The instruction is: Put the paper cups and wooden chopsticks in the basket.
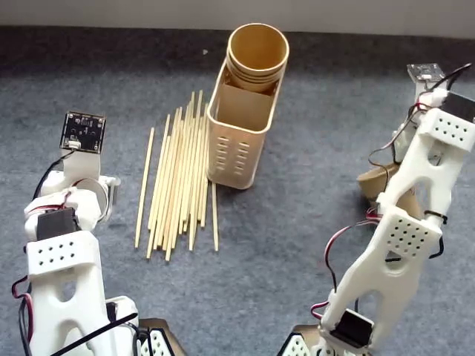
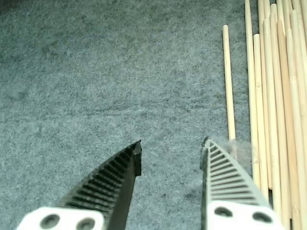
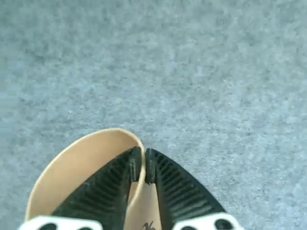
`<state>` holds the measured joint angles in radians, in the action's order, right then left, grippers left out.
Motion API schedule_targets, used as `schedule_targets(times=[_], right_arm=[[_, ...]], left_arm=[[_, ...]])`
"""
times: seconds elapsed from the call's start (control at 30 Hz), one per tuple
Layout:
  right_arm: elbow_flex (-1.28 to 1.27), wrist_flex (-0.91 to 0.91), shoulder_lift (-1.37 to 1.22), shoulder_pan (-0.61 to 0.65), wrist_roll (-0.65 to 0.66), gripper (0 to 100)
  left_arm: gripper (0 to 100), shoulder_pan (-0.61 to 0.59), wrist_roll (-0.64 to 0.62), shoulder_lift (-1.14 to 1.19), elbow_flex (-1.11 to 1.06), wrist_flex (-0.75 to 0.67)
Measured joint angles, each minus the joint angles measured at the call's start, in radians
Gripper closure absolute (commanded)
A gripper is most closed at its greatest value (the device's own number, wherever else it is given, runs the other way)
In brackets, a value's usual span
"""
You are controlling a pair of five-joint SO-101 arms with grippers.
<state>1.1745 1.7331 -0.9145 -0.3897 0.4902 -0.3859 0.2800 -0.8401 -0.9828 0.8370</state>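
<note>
Right wrist view: a paper cup [image 3: 81, 163] is clamped by its rim between the right fingers [image 3: 177, 187]; transfer to the basket [image 1: 237, 152] is judged next. Left fingers [image 2: 225, 182] are spread wide beside the chopsticks [image 2: 273, 96].

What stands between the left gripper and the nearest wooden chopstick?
Nothing visible. The open left gripper hangs over bare carpet, and the nearest chopstick lies right beside one of its fingers.
</note>
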Motion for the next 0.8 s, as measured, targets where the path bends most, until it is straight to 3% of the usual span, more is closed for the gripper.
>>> schedule_targets(times=[0.1,0.3,0.53,0.67,0.8], right_arm=[[0.077,0.008,0.003,-0.038,-0.043,99.2],[0.293,0.015,0.153,-0.011,-0.296,99.2],[0.331,-0.006,0.407,0.27,-0.641,99.1],[0.338,-0.124,0.483,0.442,-0.781,99.1],[0.338,-0.269,0.506,0.526,-0.867,99.1]], left_arm=[[78,0.0,0.0,0.0,0.0,0.0],[78,0.0,0.0,0.0,0.0,0.0],[78,0.0,0.0,0.0,0.0,0.0],[78,0.0,0.0,0.0,0.0,0.0],[78,0.0,0.0,0.0,0.0,0.0]])
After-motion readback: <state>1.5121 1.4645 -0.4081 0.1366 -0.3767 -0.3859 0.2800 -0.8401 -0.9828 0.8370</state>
